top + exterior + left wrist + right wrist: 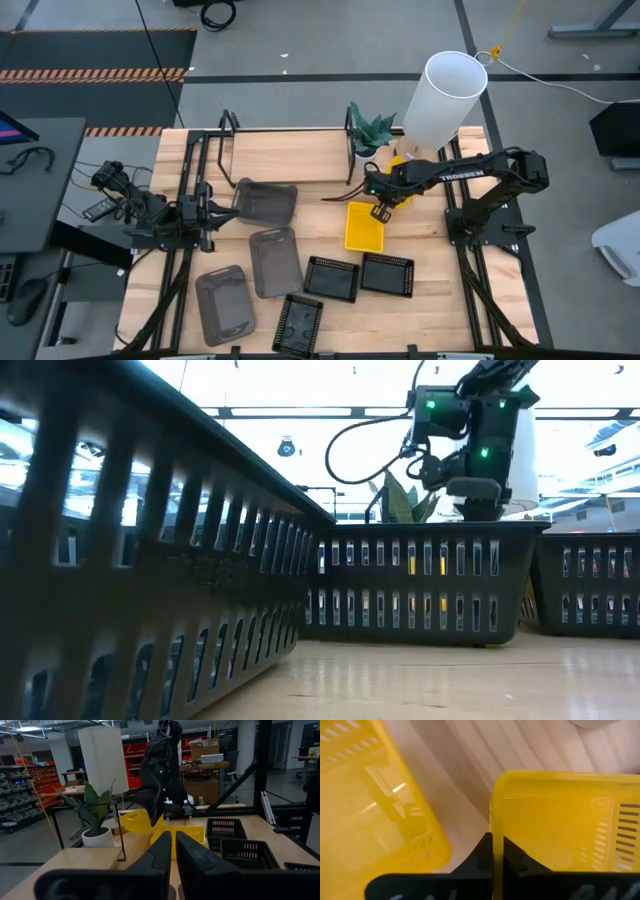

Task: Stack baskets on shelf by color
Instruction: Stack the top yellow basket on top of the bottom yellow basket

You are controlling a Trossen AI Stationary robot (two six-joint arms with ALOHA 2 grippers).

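Observation:
Two yellow baskets show. One (364, 228) lies flat on the table right of centre. The other (399, 164) is farther back by the plant, partly under the right arm, and looks tilted in the left wrist view (133, 820). My right gripper (380, 208) is shut on the rim of the tilted one. Three black baskets (331, 278) (387, 274) (298, 325) and three grey ones (268, 203) (275, 262) (222, 303) lie on the table. The shelf (290, 155) stands at the far middle. My left gripper (213, 212) waits at the left, shut and empty. My right gripper pinches a wall (493, 815) of the tilted yellow basket, one finger inside and one outside. The fingers (482, 852) come from above, pointing down. In the left wrist view the basket (192, 835) is tilted and raised off the table.
A potted plant (372, 132) and a tall white cylinder (443, 98) stand at the far edge, right of the shelf. The black baskets fill the near side in the low view (420, 585). Bare wood shows at the near right (440, 310).

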